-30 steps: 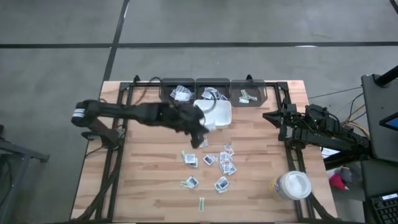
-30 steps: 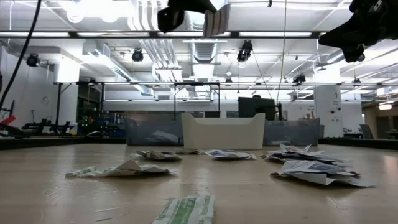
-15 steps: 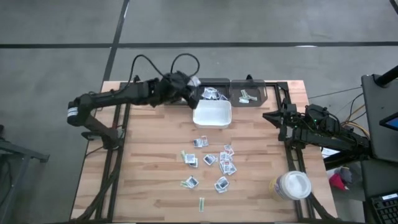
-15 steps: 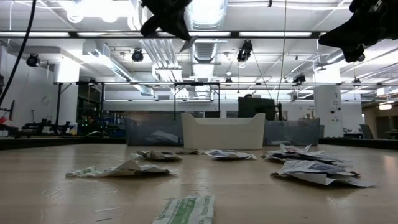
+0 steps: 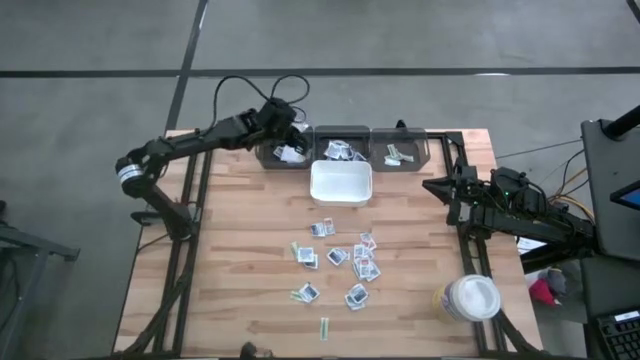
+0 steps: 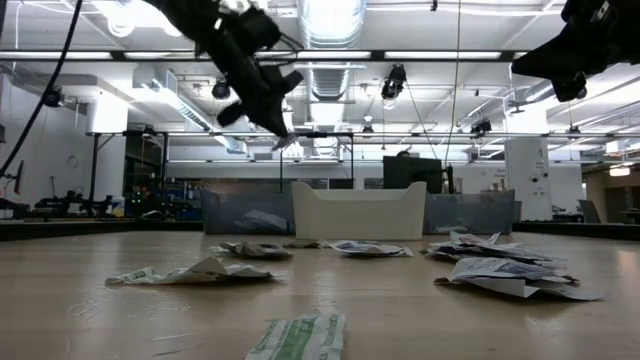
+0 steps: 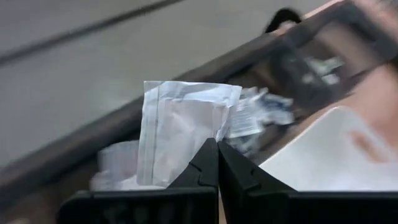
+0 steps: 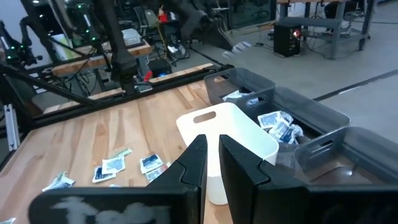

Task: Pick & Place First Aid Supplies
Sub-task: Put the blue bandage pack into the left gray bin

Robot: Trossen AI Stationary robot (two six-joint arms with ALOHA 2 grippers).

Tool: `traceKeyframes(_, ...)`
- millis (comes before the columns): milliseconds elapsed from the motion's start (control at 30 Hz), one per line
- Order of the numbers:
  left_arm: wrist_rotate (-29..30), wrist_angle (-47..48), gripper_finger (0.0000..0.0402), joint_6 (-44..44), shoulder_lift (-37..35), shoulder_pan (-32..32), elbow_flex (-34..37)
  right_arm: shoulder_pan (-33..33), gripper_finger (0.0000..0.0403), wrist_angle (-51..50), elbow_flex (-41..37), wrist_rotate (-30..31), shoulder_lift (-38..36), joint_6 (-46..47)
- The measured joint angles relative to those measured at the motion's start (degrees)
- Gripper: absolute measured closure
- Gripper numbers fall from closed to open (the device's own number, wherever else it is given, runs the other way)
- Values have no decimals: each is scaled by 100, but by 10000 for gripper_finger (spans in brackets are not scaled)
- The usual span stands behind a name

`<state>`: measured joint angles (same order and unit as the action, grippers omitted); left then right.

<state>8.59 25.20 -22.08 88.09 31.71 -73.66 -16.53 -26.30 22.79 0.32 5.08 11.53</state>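
Above the leftmost grey bin (image 5: 283,152) at the table's far edge, the left gripper (image 5: 290,133) pinched a white packet (image 7: 180,127) between closed fingers. Beside that bin stood the white tray (image 5: 341,183); loose packets (image 5: 340,265) lay scattered near the table's centre. At the right edge, the right gripper (image 5: 432,186) waited, fingers slightly parted, holding nothing.

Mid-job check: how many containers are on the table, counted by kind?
Grey bins: 3
White tray: 1
Jar: 1
Total: 5
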Motion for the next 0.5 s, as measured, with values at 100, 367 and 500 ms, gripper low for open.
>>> traceKeyframes(100, -932, -882, 401, -336, 0, 348, 538, 2, 364, -9, 0, 0, 0, 115)
traceKeyframes(367, -2571, -2333, 401, -1468, 0, 1093, 1770, 2, 364, -8, 0, 0, 0, 157)
traceKeyframes(500, -2859, -2719, 401, -1736, -7, 1237, 2023, 2, 364, -9, 2, 2, 0, 157)
